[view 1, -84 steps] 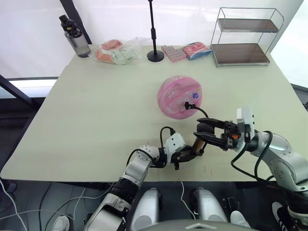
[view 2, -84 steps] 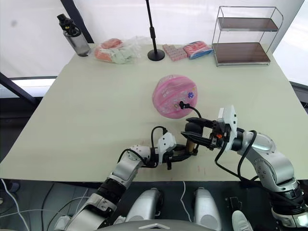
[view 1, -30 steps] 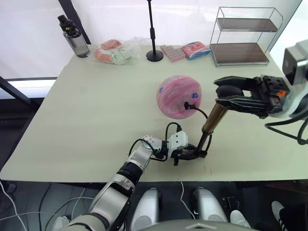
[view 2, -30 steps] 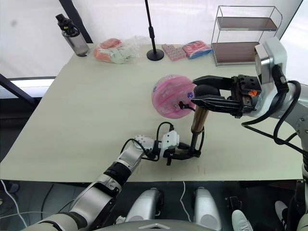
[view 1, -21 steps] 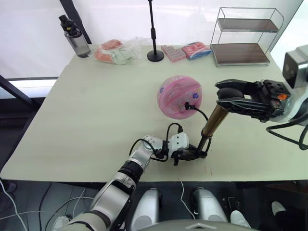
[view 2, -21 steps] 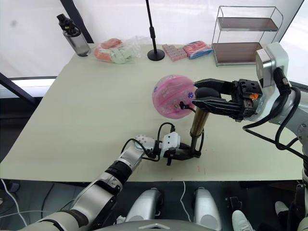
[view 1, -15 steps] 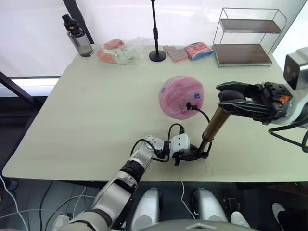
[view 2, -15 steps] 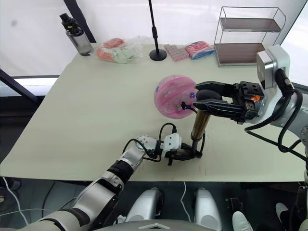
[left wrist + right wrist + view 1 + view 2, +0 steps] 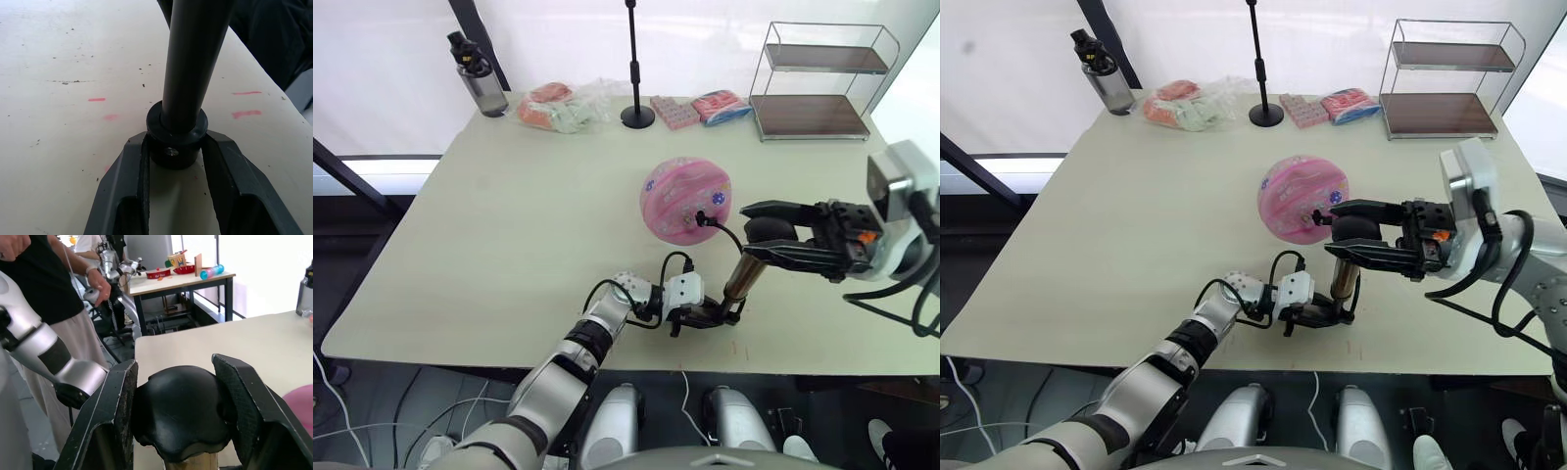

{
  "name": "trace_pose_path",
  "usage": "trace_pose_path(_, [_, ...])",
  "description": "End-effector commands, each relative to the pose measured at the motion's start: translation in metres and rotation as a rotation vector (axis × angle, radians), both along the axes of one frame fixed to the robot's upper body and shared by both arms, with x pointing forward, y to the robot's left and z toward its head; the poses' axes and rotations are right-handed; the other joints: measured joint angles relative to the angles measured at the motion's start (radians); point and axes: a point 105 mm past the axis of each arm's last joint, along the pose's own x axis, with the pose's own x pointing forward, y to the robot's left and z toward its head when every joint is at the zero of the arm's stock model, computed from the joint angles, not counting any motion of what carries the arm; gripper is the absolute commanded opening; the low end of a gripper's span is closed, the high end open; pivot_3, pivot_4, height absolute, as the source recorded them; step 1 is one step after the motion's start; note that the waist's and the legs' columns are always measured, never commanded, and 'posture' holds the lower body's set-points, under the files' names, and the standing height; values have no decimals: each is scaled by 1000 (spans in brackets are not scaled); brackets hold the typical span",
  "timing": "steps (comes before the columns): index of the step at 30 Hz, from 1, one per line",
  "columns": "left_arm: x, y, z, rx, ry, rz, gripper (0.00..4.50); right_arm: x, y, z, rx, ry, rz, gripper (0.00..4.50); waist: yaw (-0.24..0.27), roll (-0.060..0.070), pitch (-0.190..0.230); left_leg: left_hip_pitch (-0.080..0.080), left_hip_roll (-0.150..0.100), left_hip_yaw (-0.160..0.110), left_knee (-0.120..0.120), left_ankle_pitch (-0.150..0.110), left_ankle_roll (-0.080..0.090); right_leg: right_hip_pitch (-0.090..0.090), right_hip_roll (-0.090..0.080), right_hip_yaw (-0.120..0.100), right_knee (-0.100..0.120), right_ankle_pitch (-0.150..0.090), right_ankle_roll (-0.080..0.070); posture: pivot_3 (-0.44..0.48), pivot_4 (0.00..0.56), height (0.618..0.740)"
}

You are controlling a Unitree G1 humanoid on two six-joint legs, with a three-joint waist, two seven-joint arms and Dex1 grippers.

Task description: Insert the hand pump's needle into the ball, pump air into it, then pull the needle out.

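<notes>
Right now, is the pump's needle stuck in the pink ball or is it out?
In. The black hose's end sits right against the ball, with no needle showing between them. The hose curves back to the hand pump.

Left claw and right claw both clamped.

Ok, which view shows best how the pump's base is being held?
The left wrist view: the left pincer clamps the hand pump by its black base cap. Both eye views show that grip small, near the table's front edge; the right wrist view shows the handle in the right pincer.
</notes>
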Motion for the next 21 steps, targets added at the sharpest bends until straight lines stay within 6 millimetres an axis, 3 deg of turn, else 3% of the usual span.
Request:
trace_pose_path(1, [-16,6,-22,87,80,-70,1156,2,4,-31,-83,33,13,1917,-1,0,-1,0,0,0,0,0,0,0,0,0,0,0,0,0,150,740])
trace_pose_path(9, [-16,7,-27,110,86,-80,1156,10,4,-91,-153,37,-45,1917,-1,-4,-9,2,0,0,0,0,1,1,1,0,0,0,0,0,150,740])
trace_pose_path(14, [-17,8,-30,107,92,-68,1156,12,3,-112,-165,37,-61,1917,-1,-4,-11,3,0,0,0,0,1,2,1,0,0,0,0,0,150,740])
trace_pose_path(16, [-18,9,-31,106,93,-66,1156,11,2,-111,-160,27,-60,1917,-1,-4,-11,5,0,-1,-1,-1,1,4,1,0,-1,0,0,0,150,740])
trace_pose_path(21, [-21,11,-34,101,98,-58,1156,12,-2,-75,-100,-22,-41,1917,-1,-4,-11,9,0,0,-1,-3,4,8,1,0,-1,-1,0,0,150,740])
